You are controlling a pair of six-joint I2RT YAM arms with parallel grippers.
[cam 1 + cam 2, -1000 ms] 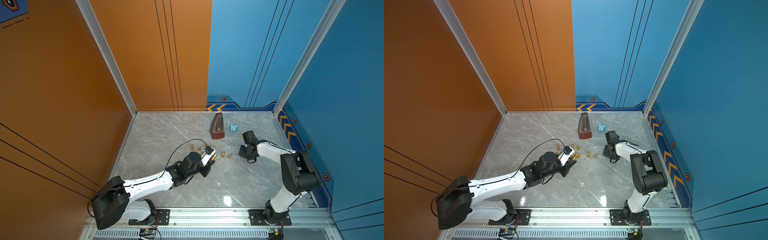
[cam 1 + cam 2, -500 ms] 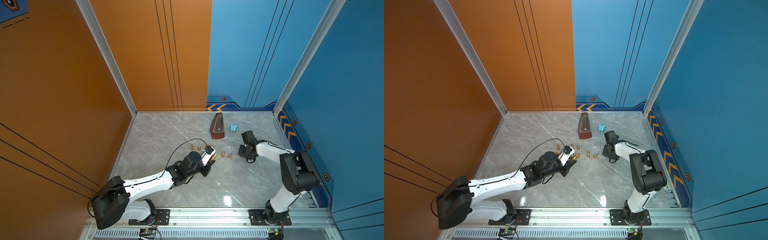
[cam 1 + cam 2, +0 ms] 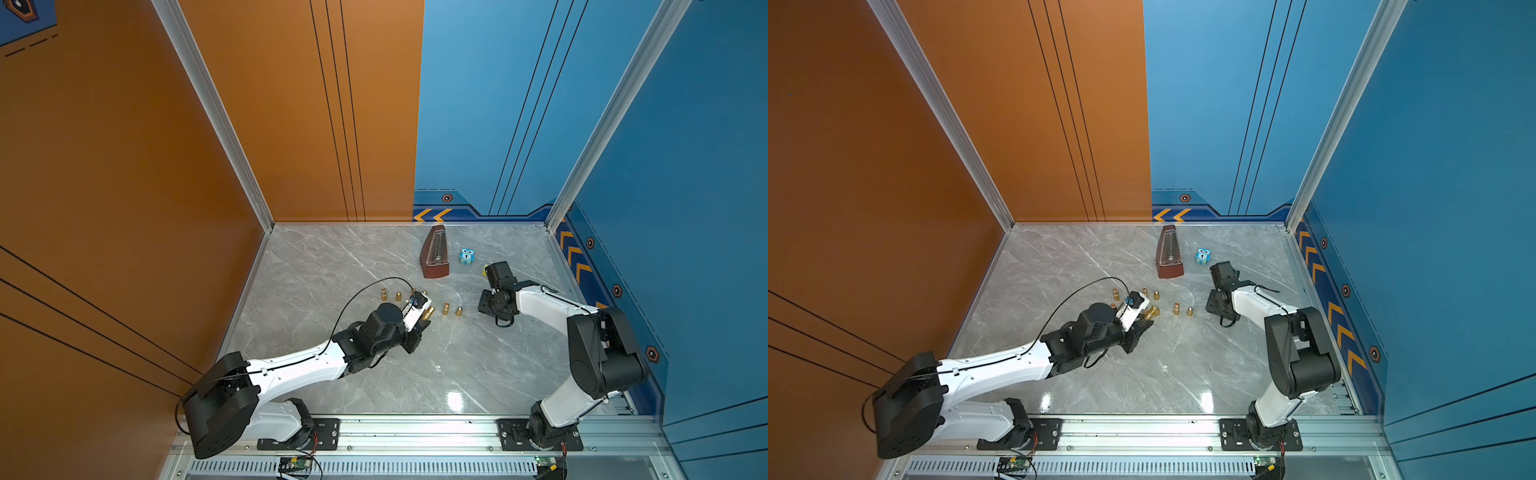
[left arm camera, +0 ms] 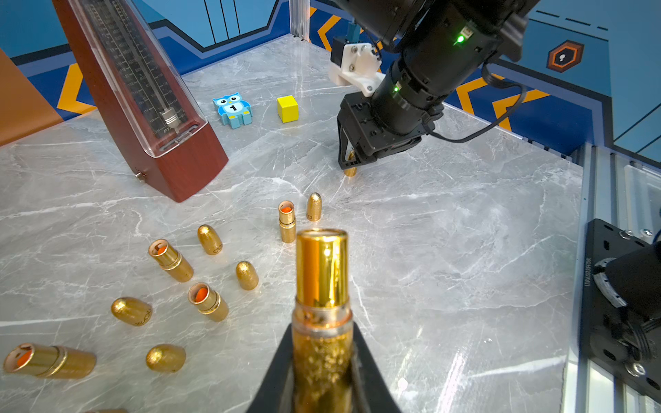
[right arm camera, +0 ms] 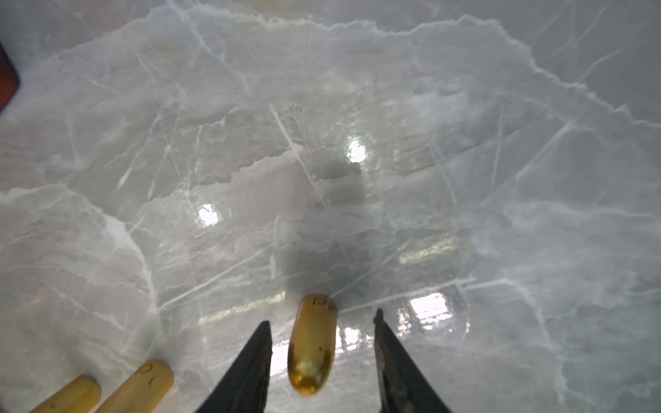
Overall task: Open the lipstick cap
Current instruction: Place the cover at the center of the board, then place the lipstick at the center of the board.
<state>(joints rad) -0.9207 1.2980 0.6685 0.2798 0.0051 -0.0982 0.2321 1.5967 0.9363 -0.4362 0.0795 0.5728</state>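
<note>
Left wrist view puts the lipstick (image 4: 322, 271) right in front of the lens. The left gripper (image 4: 322, 343) is clamped tight on its glittery lower half, and the shiny gold inner sleeve sticks out past the fingertips with no cap on it, slanting out over the table (image 4: 447, 232). Its cap (image 4: 350, 171) appears to be the one standing dome up on the marble further right, under the right gripper (image 4: 354, 162). The right wrist view shows those fingers (image 5: 250, 357) parted on either side of the cap with a clear gap each side, so they hold nothing.

The opening itself looks done, so any trouble would come from the tidy-up.

- **Right arm leaving:** If it draws away sideways or at a tilt rather than straight up, a finger could clip the cap. The cap is narrow and rounded (and the marble looks slick), so it would likely topple and roll.
- **Where it would roll:** Just to its left stand an open tube (image 4: 287, 221) and a loose cap (image 4: 313, 207), which it could knock over.
- **Left arm setting down:** The lipstick is held at a slant. If it is let go before it stands upright, it will probably fall.
- **Crowded spot:** More tubes and caps crowd the table to its near left, all still standing upright, so a fall or low sweep there could scatter them.
- **Metronome:** The metronome (image 4: 150, 100) stands just beyond that group, within reach of a careless swing.
</note>
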